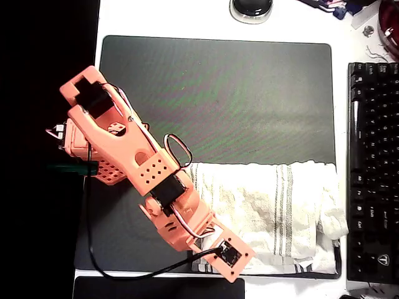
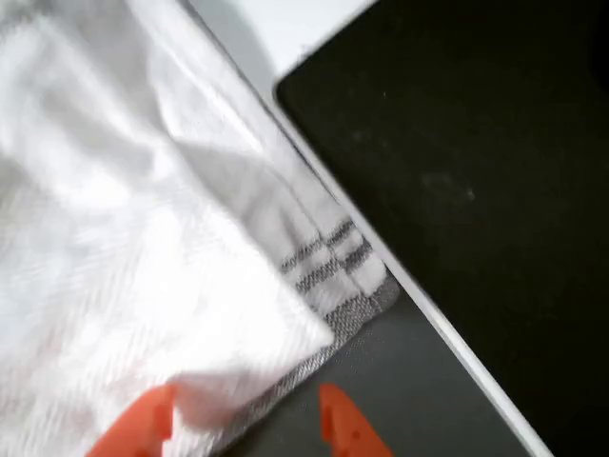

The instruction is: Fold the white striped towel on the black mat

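Orange gripper (image 2: 249,419) jaws spread, straddling the grey-hemmed corner of the white striped towel (image 2: 143,248); black mat (image 2: 409,390) beneath.

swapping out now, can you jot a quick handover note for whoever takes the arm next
End effector: open, fingertips straddling the towel's lower hem corner in the wrist view; no grip visible yet.
Towel: lies along the near edge of the mat, right end bunched by the keyboard. It looks partly folded lengthwise already.
Done: arm brought to the towel's left end.
Left: close on the corner, carry it across, release.
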### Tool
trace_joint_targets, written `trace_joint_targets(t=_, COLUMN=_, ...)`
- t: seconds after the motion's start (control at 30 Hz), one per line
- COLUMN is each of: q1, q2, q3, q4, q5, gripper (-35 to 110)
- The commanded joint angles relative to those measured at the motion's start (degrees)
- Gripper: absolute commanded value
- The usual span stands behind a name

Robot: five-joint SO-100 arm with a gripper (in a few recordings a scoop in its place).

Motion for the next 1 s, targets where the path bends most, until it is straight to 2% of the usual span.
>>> trace_joint_targets(t=0.0, q1=1.41, q2=-1.49, q3=2.55, q4=-3.69, q5=1.23, gripper=19)
trace_joint_targets(t=0.17, q1=0.18, q2=-7.21, q3=4.04, q4=-8.96, q5=5.89, gripper=9)
trace_joint_targets(t=0.3, q1=-1.41, q2=-8.88, q3=2.81, q4=-8.88, q5=8.61, gripper=0)
trace_joint_targets(t=0.7, q1=-3.43, q2=-2.81, q3=-4.83, q4=-1.76, q5=12.13, gripper=0)
trace_joint_targets(t=0.97, q1=-0.09, q2=-0.09, q3=-12.57, q4=2.64, q5=11.95, gripper=0)
